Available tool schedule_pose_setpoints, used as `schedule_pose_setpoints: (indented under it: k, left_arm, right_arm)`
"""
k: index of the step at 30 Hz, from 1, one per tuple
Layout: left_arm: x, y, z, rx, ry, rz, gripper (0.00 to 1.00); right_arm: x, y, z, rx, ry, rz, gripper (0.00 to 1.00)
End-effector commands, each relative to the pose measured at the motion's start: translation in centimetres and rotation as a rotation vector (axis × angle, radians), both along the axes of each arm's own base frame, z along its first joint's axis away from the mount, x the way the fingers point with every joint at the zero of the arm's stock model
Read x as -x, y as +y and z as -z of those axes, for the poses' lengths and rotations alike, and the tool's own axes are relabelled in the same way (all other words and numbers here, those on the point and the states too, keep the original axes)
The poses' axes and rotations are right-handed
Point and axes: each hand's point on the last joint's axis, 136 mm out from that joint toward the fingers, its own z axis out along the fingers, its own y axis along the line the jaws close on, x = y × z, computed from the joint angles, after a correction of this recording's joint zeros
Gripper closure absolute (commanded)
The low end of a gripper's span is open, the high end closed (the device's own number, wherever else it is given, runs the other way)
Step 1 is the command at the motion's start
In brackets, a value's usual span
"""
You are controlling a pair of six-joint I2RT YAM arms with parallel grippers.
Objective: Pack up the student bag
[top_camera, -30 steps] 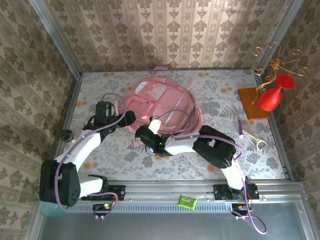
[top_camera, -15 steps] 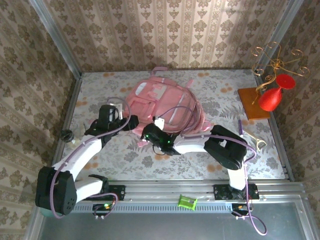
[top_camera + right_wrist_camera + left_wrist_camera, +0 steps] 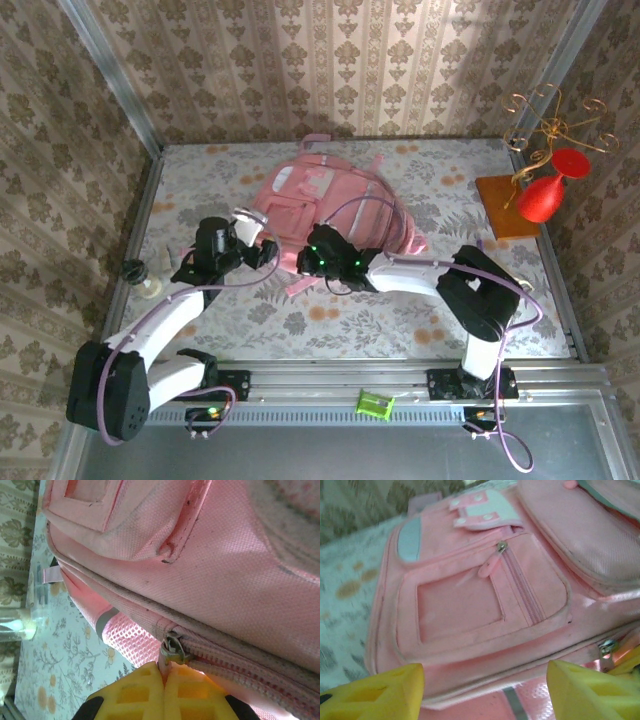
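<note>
**Right pincer** [image 3: 164, 672]: clenched on the zip pull [image 3: 172, 650] of the student bag [image 3: 330, 205], which lies flat on the table [image 3: 420, 320], towards its back. Over the last second my right wrist has slid rightward along the bag's near edge, so the main zip is probably running open, though its track is partly hidden. My right forearm lies low, reaching left from a folded elbow. **Left pincer** [image 3: 485, 680]: released, jaws apart over the front pocket's edge, holding nothing.
</note>
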Motion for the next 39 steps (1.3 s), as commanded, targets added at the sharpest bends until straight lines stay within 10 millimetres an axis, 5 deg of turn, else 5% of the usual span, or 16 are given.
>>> schedule_pose_setpoints:
  k: [1,9,18,22,29,32,39]
  left_arm:
    - [0.6,-1.7,0.2,-0.198,-0.183,0.24,0.35]
    - [2.3,-4.2,3.2,-0.338,-0.24,0.589,0.38]
    - [-0.1,-6.0,5.0,-0.462,-0.273,0.666,0.44]
    - [-0.2,-6.1,6.5,-0.494,-0.228,0.696,0.57]
    - [-0.9,-5.1,6.8,-0.535,-0.211,0.656,0.81]
    - [-0.7,-5.0,6.5,-0.511,-0.197,0.67,0.98]
    - [-1.0,-4.7,5.3,-0.466,-0.226,0.65,1.0]
  right_arm:
    - [0.1,0.1,-2.8,-0.023,-0.032,-0.083,1.0]
    - [-0.5,-0.3,-4.6,-0.075,-0.043,-0.12,1.0]
    - [-0.3,0.1,-5.0,-0.114,-0.031,-0.156,1.0]
    - [-0.2,0.0,-5.3,-0.111,-0.026,-0.161,1.0]
    - [-0.1,-5.0,-3.5,0.106,0.023,-0.014,1.0]
    - [0.0,-7.1,-3.3,0.167,0.021,0.059,1.0]
    - [0.8,-9.4,-2.8,0.262,0.03,0.083,1.0]
